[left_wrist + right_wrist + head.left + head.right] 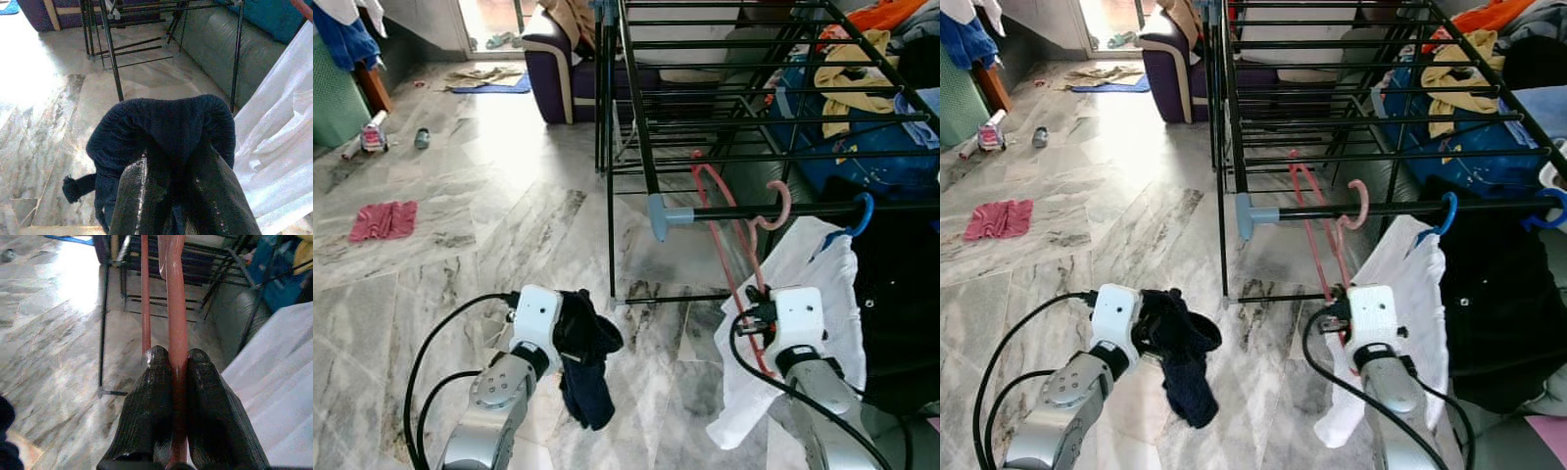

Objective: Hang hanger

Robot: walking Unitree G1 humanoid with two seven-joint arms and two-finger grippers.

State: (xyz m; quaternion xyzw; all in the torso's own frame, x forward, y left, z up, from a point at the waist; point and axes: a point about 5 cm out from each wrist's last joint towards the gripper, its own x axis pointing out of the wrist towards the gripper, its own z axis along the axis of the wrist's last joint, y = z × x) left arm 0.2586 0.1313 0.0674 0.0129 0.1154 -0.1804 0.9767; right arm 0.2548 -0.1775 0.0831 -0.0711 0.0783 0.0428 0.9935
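A pink hanger (741, 257) is tilted at the black drying rack's front bar (734, 211), its hook (784, 204) free of that bar. My right gripper (178, 377) is shut on the hanger's shoulder arm near the hook, just below the rack beside a white garment (808, 294). My left gripper (570, 328) is low at the left, shut on a dark navy cloth (587, 367) that droops over its fingers (134, 196) toward the floor.
The white garment hangs from a blue hanger hook (864, 211) on the same bar, with a black garment (1498, 294) beside it. A grey sofa piled with clothes (862, 69) stands behind the rack. A purple sofa (553, 73) and a red cloth (384, 220) are on the marble floor.
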